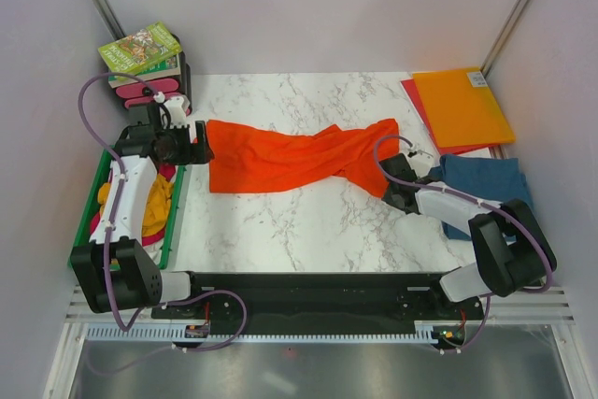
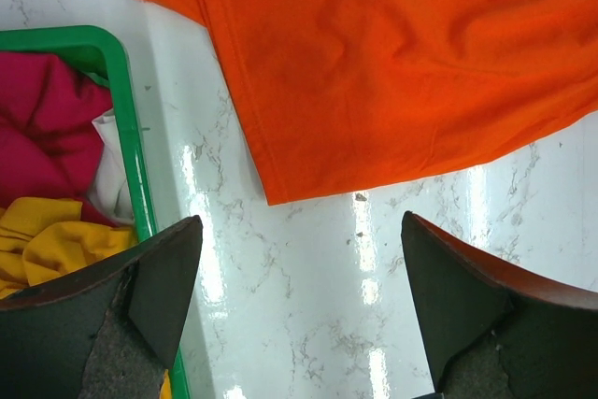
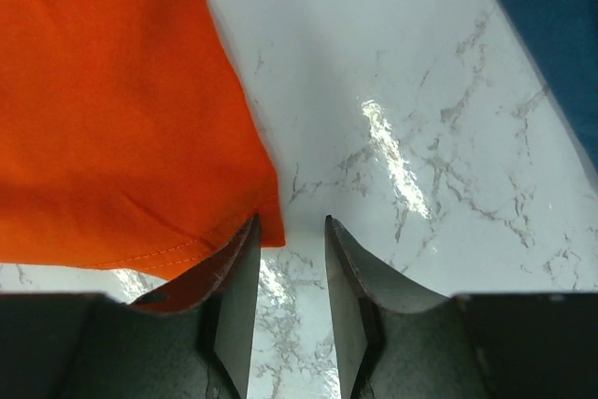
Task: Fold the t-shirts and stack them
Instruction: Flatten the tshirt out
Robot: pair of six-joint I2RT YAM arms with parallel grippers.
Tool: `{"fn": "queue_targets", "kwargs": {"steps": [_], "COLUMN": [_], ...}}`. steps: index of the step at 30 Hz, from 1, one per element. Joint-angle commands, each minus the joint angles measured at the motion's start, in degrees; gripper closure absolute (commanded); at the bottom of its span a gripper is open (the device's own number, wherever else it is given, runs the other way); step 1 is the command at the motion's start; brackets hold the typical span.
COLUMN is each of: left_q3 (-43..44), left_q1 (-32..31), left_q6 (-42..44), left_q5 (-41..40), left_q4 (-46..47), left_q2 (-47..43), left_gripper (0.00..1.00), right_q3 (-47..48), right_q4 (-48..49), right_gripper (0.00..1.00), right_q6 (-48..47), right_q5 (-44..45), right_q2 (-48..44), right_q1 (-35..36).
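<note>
Bright orange cotton t-shirt [image 1: 290, 156] lies stretched across the middle of the white marble surface [image 1: 299, 231], bunched and twisted toward its 3 o'clock end. The left gripper [image 1: 199, 142] hovers at the shirt's 9 o'clock edge, jaws wide apart over bare marble. It is just beside the green plastic basket [image 1: 176, 221], which holds a mustard-yellow t-shirt [image 1: 157, 205] and a magenta t-shirt [image 2: 47, 128]. The right gripper [image 3: 291, 223] sits at the orange shirt's 4 o'clock corner, jaws narrowly apart with marble showing between them. The hem lies just beside one fingertip. A teal-blue t-shirt [image 1: 486, 184] lies at 3 o'clock.
</note>
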Motion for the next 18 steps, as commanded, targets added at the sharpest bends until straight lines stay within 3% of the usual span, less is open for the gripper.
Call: {"fn": "queue_targets", "kwargs": {"steps": [1,5,11,16,18], "left_q3": [-1.0,-1.9,-1.9,-2.8,-2.8], "left_q1": [0.2,0.2,0.2,0.2,0.1], "left_q6": [1.8,1.6,1.6,1.5,1.2], "left_q5": [1.2,1.5,1.6,2.3,2.6], "left_q4": [0.5,0.7,0.6,0.8,0.9], "left_q2": [-1.5,-1.5,-1.6,-2.1,-2.1], "left_gripper": [0.07,0.07,0.07,0.07,0.07], "right_q3": [-2.4,-3.8,-4.7,-5.2,-3.8], "right_q4": [1.5,3.0,2.9,2.2,1.1], "right_gripper": [0.57,0.53,0.61,0.4,0.38], "right_q6": [2.3,2.5,3.0,2.9,2.6], "right_q5": [-3.0,-3.2,-3.5,1.7,2.7], "right_q2": [2.3,1.7,2.0,-7.4,-9.9], "right_q1": [0.2,0.2,0.3,3.8,4.7]}}
